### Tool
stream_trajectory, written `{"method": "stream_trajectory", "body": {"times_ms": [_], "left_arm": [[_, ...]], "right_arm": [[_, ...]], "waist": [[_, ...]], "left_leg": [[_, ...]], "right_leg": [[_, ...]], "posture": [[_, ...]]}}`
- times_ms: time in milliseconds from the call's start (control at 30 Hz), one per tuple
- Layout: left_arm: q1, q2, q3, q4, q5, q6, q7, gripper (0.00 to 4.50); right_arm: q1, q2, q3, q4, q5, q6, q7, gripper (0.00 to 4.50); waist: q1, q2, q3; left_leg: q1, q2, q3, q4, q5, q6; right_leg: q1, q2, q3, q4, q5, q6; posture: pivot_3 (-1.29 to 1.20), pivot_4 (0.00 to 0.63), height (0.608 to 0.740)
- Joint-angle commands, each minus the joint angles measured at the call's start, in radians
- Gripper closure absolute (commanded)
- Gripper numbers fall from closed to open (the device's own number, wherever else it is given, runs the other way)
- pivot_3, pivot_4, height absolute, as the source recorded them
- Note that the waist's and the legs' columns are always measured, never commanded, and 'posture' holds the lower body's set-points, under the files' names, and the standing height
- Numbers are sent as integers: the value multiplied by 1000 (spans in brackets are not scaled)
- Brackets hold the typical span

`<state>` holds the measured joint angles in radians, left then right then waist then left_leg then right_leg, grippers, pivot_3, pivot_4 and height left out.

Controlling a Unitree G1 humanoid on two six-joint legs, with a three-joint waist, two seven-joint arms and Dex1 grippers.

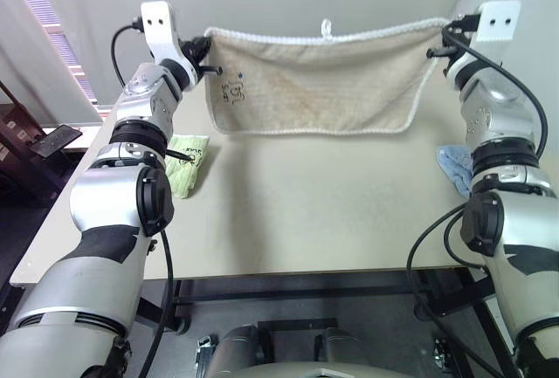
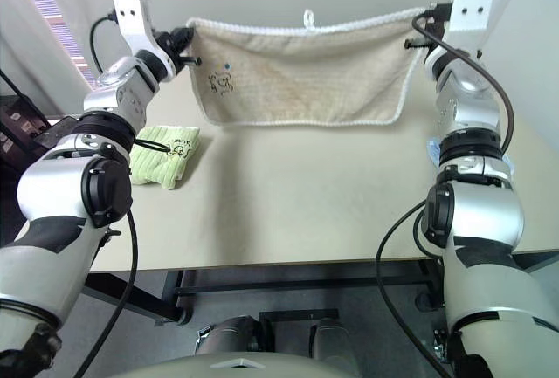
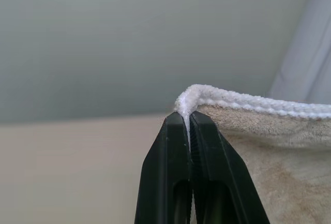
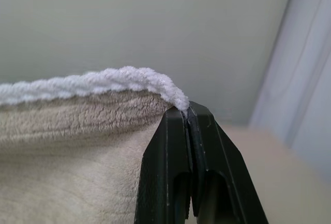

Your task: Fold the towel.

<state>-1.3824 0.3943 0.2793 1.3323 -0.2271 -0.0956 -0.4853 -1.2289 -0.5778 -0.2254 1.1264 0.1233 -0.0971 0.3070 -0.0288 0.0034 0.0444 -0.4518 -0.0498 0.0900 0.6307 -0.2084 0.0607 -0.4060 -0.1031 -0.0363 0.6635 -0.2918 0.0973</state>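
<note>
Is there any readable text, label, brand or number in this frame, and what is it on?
None can be read.
Dark print on the towel near its corner: too small to read.
Dark print on the green cloth: too small to read.
White tag on the towel's top edge: no lettering can be made out.

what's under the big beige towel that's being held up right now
Under the large beige terry towel, stretched between the left claw and right claw, lies bare cream tabletop. The table's far strip behind the hanging cloth is covered.
</note>
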Motion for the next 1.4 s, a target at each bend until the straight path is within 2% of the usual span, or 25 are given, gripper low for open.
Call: {"method": "stream_trajectory", "body": {"times_ms": [33, 100, 200, 367, 467, 567, 800, 967, 1100, 1233, 1400], "left_arm": [[-2, 23, 77, -21, -54, -89, -164, 4478], [41, 35, 56, -30, -25, -107, -232, 4478], [130, 60, 32, -65, -15, -99, -416, 4478], [263, 103, 25, -181, -48, -56, -629, 4478], [405, 139, 26, -364, -92, 24, -727, 4478], [558, 173, 15, -613, -149, 161, -778, 4478], [887, 325, -13, -1070, -253, 408, -873, 4478], [1102, 396, 0, -1310, -330, 529, -870, 4478], [1211, 406, 17, -1392, -357, 563, -839, 4478], [1334, 428, 10, -1431, -338, 536, -836, 4478], [1461, 448, 69, -1511, -379, 568, -806, 4478]], "right_arm": [[7, -26, -31, -9, 42, -47, 134, 4500], [90, -36, -38, -94, 81, -16, 254, 4500], [288, -61, -59, -339, 155, 62, 379, 4500], [559, -102, -104, -723, 265, 252, 430, 4500], [734, -130, -160, -944, 358, 388, 454, 4500], [882, -153, -193, -1071, 404, 472, 471, 4500], [1137, -231, -270, -1249, 523, 646, 557, 4500], [1242, -232, -319, -1255, 532, 637, 593, 4500], [1304, -238, -356, -1244, 526, 614, 626, 4500], [1366, -240, -387, -1269, 529, 605, 657, 4500], [1490, -238, -413, -1352, 528, 594, 708, 4500]], "waist": [[-1, 0, 0], [-3, -1, 0], [-5, -1, 0], [-15, -1, 0], [-18, 0, -1], [-19, -1, -1], [-11, 0, -1], [-2, 0, -1], [17, 1, -1], [17, 7, -4], [18, 6, -4]], "left_leg": [[0, 0, 0, 1, 0, 0], [0, 0, 0, 2, 0, 0], [3, 0, -2, 3, -1, 1], [-1, 0, -2, 6, -1, 1], [-2, 1, -3, 7, -2, 3], [-1, 3, -2, 6, -4, 6], [9, 4, -1, 6, -4, 6], [12, 4, 0, 1, -5, 6], [14, 7, 5, -1, -5, 6], [14, 10, 9, -3, -5, 6], [13, 11, 12, -9, -5, 7]], "right_leg": [[1, 0, -1, 0, 0, 0], [2, 0, -2, 0, 0, 0], [7, -1, -3, 0, 0, 0], [3, -3, -3, 2, 1, 1], [1, -3, -3, 3, 1, 1], [2, -1, -4, 2, 1, 1], [10, -1, -4, 1, 0, -6], [15, -1, -3, -4, 1, -8], [11, -2, -3, -4, 1, -9], [11, -2, -4, -11, 1, -9], [10, -2, -4, -18, 1, -9]], "posture": [[0, 0, 715], [0, 0, 715], [0, 0, 715], [0, 0, 715], [0, 0, 715], [0, 0, 715], [0, 0, 715], [0, 0, 715], [0, 0, 715], [0, 0, 715], [0, 0, 715]]}}
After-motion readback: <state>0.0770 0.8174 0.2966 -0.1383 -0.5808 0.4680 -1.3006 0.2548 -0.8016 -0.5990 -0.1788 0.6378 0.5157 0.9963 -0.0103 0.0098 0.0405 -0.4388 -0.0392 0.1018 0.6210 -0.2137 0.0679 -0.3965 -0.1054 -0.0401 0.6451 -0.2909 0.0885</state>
